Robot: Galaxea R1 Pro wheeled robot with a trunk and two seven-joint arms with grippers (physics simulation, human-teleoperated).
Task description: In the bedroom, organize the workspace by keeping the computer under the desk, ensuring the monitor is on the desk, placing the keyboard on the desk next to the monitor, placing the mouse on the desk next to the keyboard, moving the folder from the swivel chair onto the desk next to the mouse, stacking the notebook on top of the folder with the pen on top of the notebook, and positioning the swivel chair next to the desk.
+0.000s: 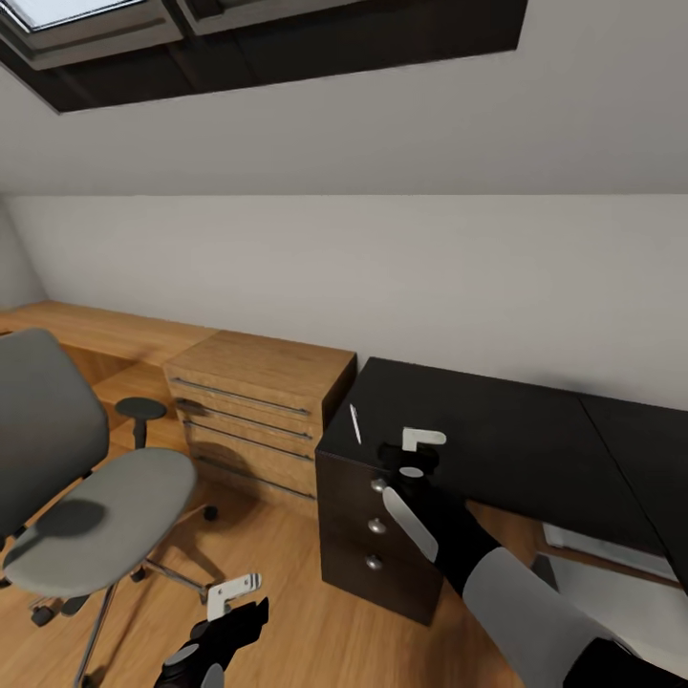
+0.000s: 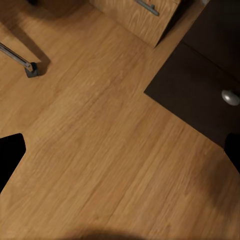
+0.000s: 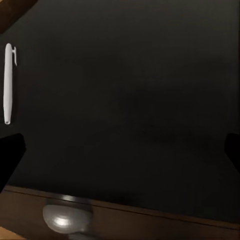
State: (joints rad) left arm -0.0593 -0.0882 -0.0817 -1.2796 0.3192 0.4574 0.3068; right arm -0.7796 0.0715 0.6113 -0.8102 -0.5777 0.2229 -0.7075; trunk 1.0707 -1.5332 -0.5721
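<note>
A: Why is the right claw [image 1: 418, 457] hanging over that dark cabinet top?

B: My guess is it's after the pen [image 1: 354, 423]. The thin whitish pen lies flat on the black surface [image 1: 506, 430] near its left front corner, just beside the claw. In the right wrist view the pen [image 3: 8, 83] sits off to one side, not between the fingers, so the claw would need to shift across before closing.

A: Is it spread or pinched?

B: Spread wide. Dark fingertips sit at both edges of the right wrist view with bare black top between them, and nothing is held.

A: And the left claw [image 1: 229, 612]?

B: Low over the wood plank floor [image 2: 110, 150], beside the swivel chair [image 1: 105, 516]. Also spread and empty, probably just parked out of the way.

A: The chair seat looks bare.

B: It does; no blue folder on the part I can see. The chair is cut off at the left edge, though, and its base is only partly visible.

A: What else is unclear?

B: The black surface runs off the right side, so whatever stands further along it is out of sight. Something pale under it at lower right is half hidden by the right arm; I can't tell what it is. The drawer knobs [image 1: 378, 526] below the claw are plain, and the light-wood drawer cabinet [image 1: 253, 411] stands just to the left.
</note>
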